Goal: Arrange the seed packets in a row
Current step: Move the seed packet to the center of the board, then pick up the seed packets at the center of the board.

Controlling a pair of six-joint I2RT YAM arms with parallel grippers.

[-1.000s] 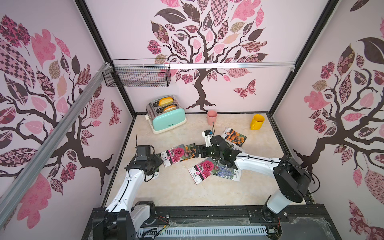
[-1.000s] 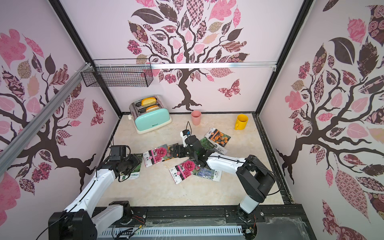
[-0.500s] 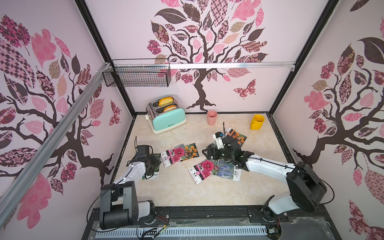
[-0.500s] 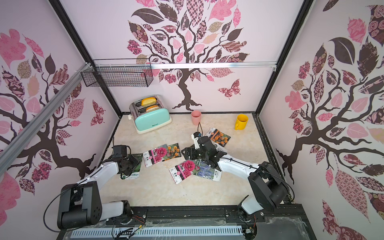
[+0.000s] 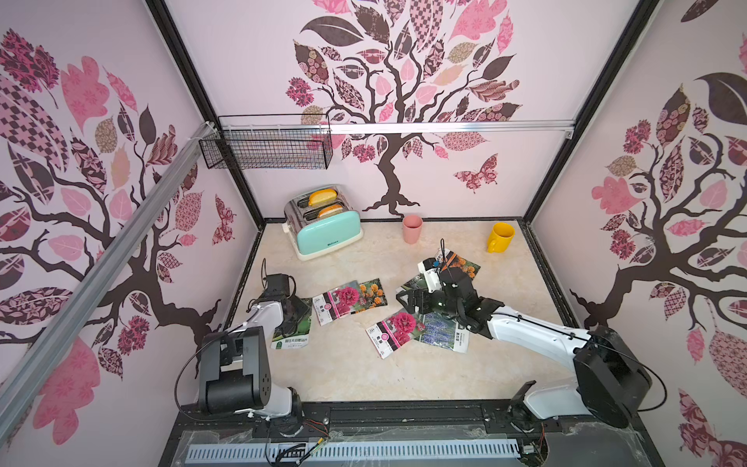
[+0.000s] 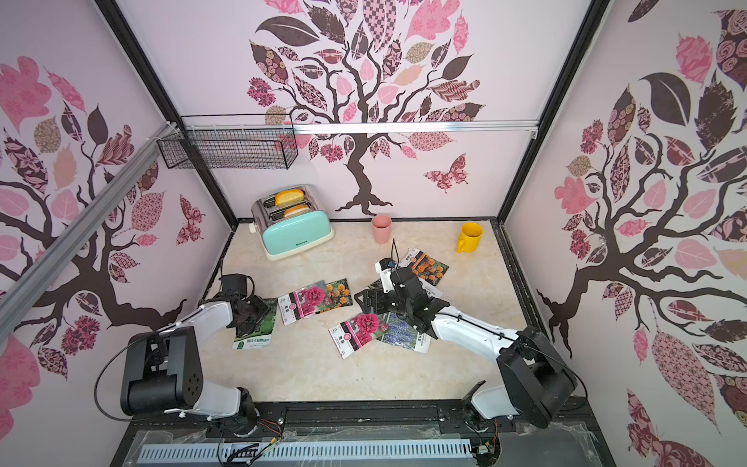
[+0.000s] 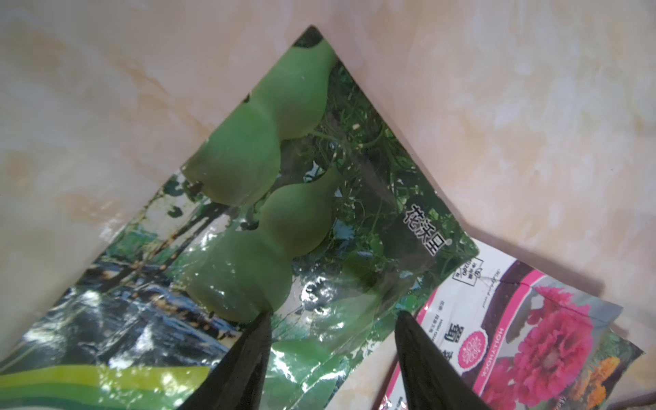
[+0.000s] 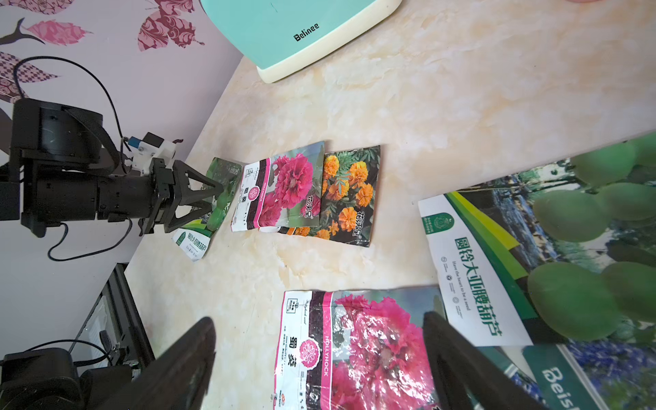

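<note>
Your seed packets (image 5: 343, 303) lie scattered across the table's middle, some overlapping. Your left fingers (image 7: 245, 362) are spread over the gourd packet (image 7: 266, 213) near the table's left edge. Your right fingers (image 8: 184, 355) are spread wide above a hollyhock packet (image 8: 355, 348). The packets look light, floppy and slick, so pinch a free edge.

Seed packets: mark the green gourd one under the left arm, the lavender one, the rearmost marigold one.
Glossy green gourd packet (image 5: 292, 342): in a top view, label strip.
Glossy purple lavender packet (image 5: 440, 333): in a top view, flower picture.
Rearmost orange marigold packet (image 5: 465, 267): in a top view, orange blooms.
</note>
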